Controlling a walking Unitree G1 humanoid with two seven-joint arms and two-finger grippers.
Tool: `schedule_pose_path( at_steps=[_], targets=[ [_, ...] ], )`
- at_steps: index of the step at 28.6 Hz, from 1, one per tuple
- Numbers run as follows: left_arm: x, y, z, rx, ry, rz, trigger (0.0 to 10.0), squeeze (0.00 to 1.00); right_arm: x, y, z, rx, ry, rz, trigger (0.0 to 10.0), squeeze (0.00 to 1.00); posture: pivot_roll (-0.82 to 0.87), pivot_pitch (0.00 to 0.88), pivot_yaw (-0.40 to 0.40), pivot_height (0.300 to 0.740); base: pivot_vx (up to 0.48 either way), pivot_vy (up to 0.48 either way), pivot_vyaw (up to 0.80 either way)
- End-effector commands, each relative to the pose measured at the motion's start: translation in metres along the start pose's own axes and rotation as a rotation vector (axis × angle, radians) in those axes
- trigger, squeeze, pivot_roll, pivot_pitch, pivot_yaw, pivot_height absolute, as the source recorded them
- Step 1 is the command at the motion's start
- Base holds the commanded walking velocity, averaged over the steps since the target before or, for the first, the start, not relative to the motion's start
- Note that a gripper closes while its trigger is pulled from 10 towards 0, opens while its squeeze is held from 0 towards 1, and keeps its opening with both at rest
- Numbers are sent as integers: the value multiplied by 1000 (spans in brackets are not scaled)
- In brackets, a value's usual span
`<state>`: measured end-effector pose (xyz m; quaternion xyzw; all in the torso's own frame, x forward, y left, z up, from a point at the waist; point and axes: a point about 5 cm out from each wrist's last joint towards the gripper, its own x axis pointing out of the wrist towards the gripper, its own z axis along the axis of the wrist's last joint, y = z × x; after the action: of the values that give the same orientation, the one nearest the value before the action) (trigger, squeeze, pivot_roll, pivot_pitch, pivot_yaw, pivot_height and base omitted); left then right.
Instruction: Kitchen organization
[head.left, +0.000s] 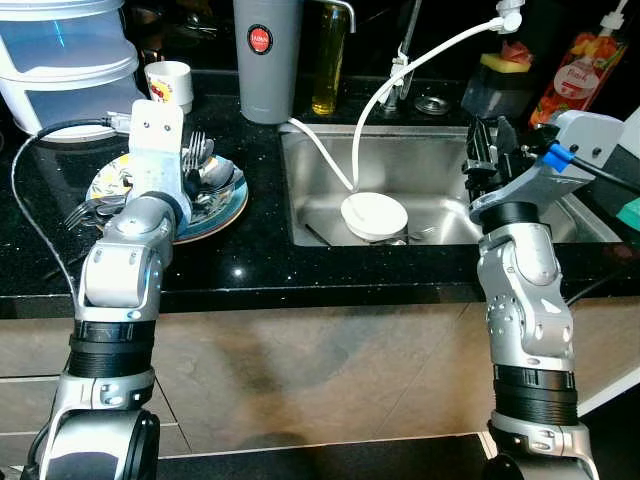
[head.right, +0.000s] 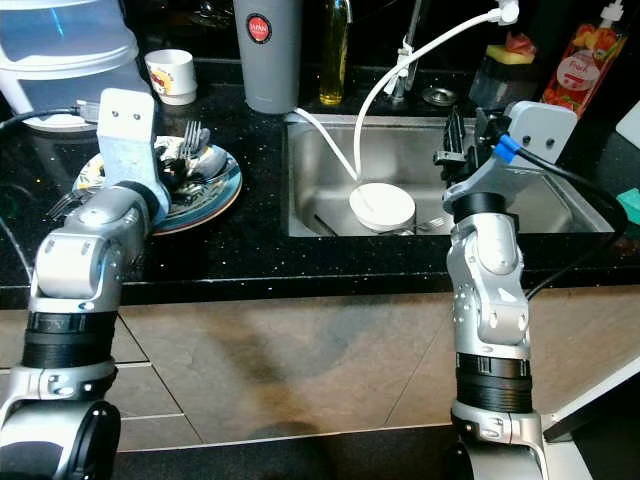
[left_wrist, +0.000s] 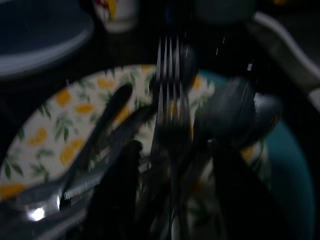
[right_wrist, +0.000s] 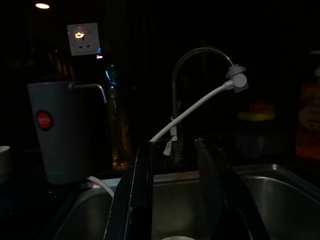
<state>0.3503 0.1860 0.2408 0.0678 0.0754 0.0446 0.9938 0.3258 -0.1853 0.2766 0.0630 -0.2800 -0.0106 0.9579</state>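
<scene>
A flowered plate with a teal rim (head.left: 228, 208) lies on the black counter, left of the sink, piled with spoons (left_wrist: 227, 117) and other cutlery. My left gripper (left_wrist: 172, 150) hovers over the plate, open around a fork (head.left: 195, 143) whose tines point away from me; that view is blurred. My right gripper (head.left: 490, 140) hangs open over the right side of the steel sink (head.left: 296, 185), with nothing between its fingers (right_wrist: 142, 190). An upturned white bowl (head.left: 374, 215) rests in the sink beside some cutlery.
Behind the plate stand a small mug (head.left: 170, 85) and stacked plastic tubs (head.left: 60, 60). A grey cup (head.left: 266, 60) and an oil bottle (head.left: 328, 60) stand by the sink's back left corner. A white hose (head.left: 420, 55) runs from the tap into the sink. A soap bottle (head.left: 580, 70) stands far right.
</scene>
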Motion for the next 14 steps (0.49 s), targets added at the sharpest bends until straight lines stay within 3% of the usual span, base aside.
schedule_pose_path(
  at_steps=[1, 2, 10, 11, 12, 13, 14],
  targets=[
    [-1, -3, -3, 2, 22, -13, 10000, 788, 2, 1, 2, 8, -5, 2, 10000, 0, 69, 38, -53, 740, 0, 0, 0],
    [-1, -3, -4, 1, 30, -19, 10000, 0, 2, 1, 2, 8, -6, 3, 10000, 0, 69, 38, -53, 740, 0, 0, 0],
    [0, -9, -25, -108, 166, -74, 10000, 0, 2, 1, 2, 11, -8, 6, 10000, 0, 74, 20, -48, 740, 0, 0, 0],
    [1, -8, -30, -108, 194, -59, 3686, 0, 2, 1, 2, 10, -9, 5, 10000, 0, 74, 20, -48, 740, 0, 0, 0],
    [1, -8, -30, -108, 194, -59, 3686, 0, 2, 1, 2, 10, -9, 5, 10000, 0, 74, 20, -48, 740, 0, 0, 0],
    [1, -6, -34, -103, 210, -39, 0, 0, 2, 1, 2, 10, -9, 6, 10000, 0, 74, 16, -47, 740, 0, 0, 0],
    [1, -3, -37, -90, 221, -19, 0, 0, 2, 1, 2, 9, -9, 6, 10000, 0, 73, 13, -47, 740, 0, 0, 0]
  ],
)
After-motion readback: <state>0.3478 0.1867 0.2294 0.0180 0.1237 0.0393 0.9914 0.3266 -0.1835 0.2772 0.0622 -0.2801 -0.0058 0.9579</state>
